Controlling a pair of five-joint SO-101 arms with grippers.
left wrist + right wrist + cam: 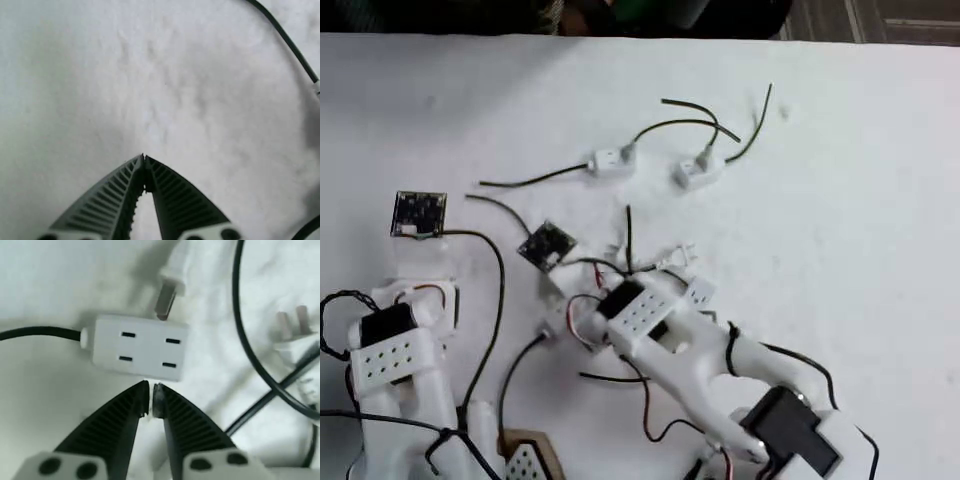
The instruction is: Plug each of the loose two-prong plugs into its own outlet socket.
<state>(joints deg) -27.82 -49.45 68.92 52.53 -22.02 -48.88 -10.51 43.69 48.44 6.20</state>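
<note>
Plug (294, 344) partly crossed by cables (236, 295); right hand (150, 391) tips together.

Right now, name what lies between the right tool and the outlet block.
Nothing; the right wrist view shows the right tool right at the edge of the outlet block.

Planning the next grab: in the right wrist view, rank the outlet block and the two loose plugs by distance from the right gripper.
1. outlet block, just ahead of the right gripper.
2. near plug, behind the block's far edge.
3. far plug, off sideways past the black cable.
</note>
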